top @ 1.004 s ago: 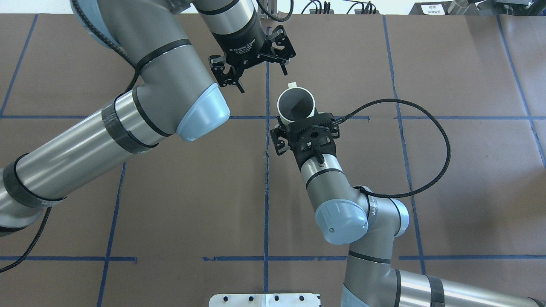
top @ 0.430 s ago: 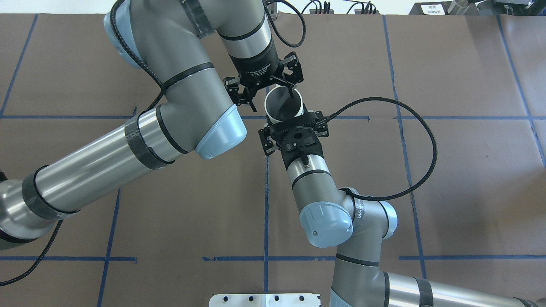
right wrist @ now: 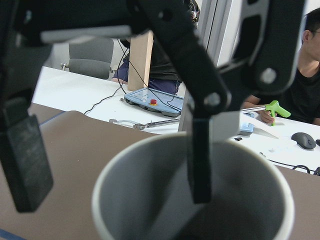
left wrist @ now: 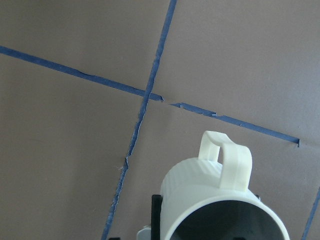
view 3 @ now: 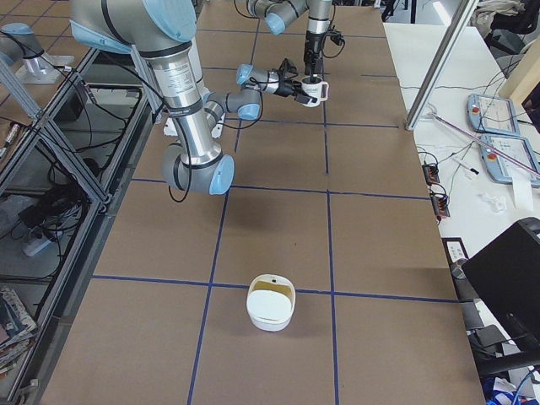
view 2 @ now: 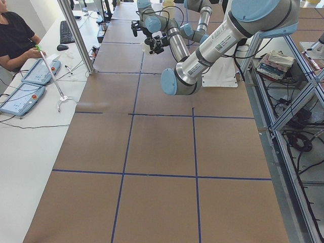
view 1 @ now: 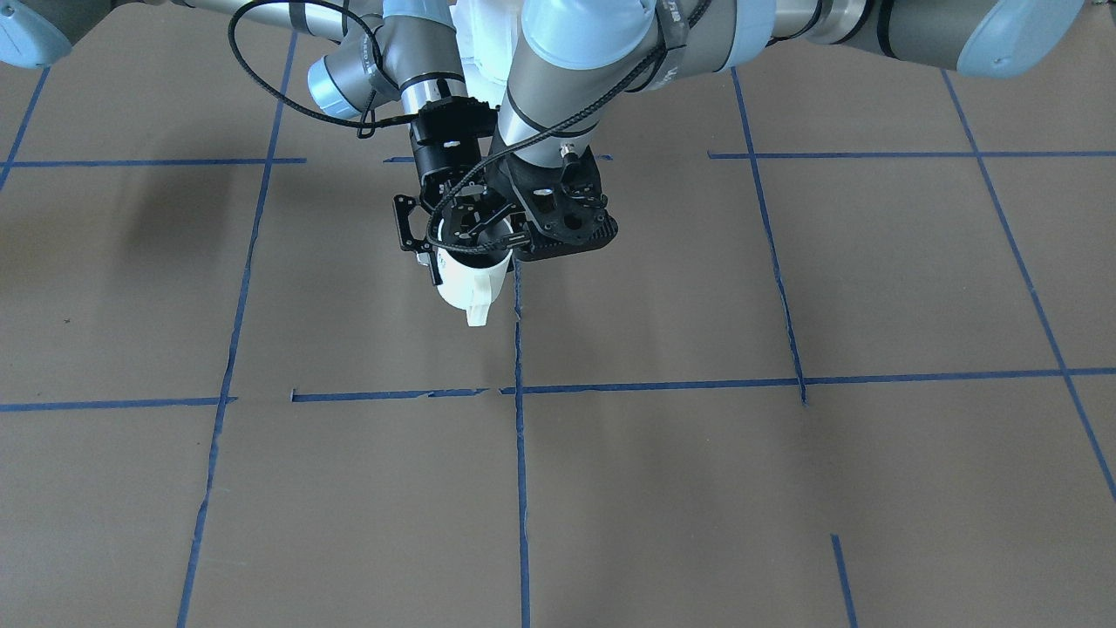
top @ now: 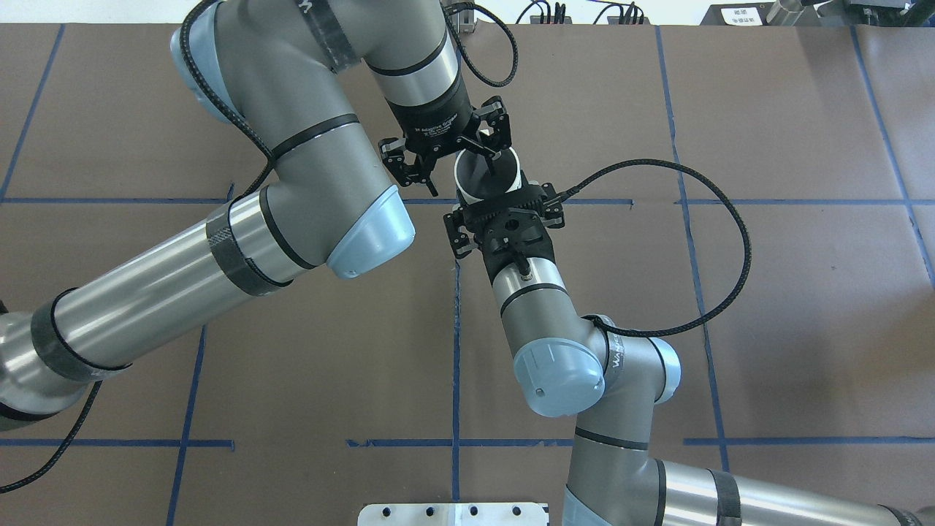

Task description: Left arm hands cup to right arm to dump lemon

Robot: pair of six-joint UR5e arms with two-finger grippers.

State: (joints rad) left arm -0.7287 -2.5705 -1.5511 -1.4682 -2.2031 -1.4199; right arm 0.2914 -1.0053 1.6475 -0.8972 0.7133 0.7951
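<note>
The white cup (top: 478, 183) hangs upright above the table, its handle (view 1: 478, 310) pointing away from the robot. My right gripper (top: 500, 203) is shut on the cup's near side and holds it level. My left gripper (top: 464, 183) comes down from above and is open. One of its fingers (right wrist: 200, 170) is inside the cup (right wrist: 150, 210) and the other (right wrist: 25, 155) is outside the wall. The cup also shows in the left wrist view (left wrist: 215, 200). No lemon shows in the visible grey inside.
A white bowl (view 3: 270, 308) with a pale yellow inside stands on the table far toward the robot's right. Brown table with blue tape lines (top: 456, 351). Operators sit at the desk beyond the far edge (view 2: 15, 35). A metal post (view 2: 76, 35) stands there.
My left arm has lowered its open gripper over the cup, one finger now inside. My right arm has moved the cup slightly left.
</note>
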